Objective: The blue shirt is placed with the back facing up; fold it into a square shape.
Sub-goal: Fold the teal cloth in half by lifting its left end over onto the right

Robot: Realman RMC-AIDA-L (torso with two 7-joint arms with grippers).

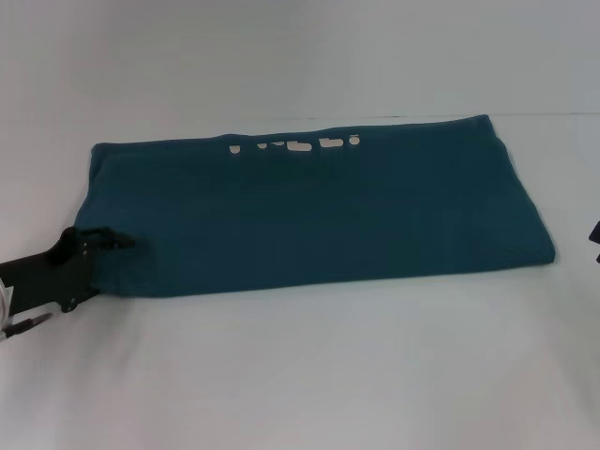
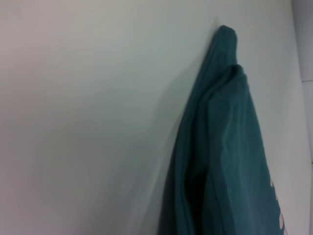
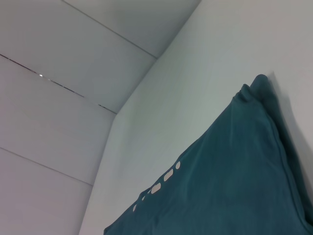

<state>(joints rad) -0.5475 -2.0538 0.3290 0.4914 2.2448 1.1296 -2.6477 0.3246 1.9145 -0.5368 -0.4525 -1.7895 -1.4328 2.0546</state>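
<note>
The blue shirt (image 1: 319, 206) lies folded into a long flat band across the white table (image 1: 309, 375). Bits of white lettering (image 1: 295, 145) peek out along its far edge. My left gripper (image 1: 105, 270) is at the shirt's near left corner, its black body reaching in from the left edge and overlapping the cloth. The left wrist view looks along the shirt (image 2: 225, 147), which shows layered folds at its edge. In the right wrist view the shirt (image 3: 234, 186) and lettering (image 3: 164, 181) lie farther off. Of my right gripper (image 1: 596, 234) only a dark sliver shows at the right edge, apart from the shirt.
The white table surface surrounds the shirt on all sides. A pale wall (image 3: 73, 73) with thin seams stands beyond the table's far edge.
</note>
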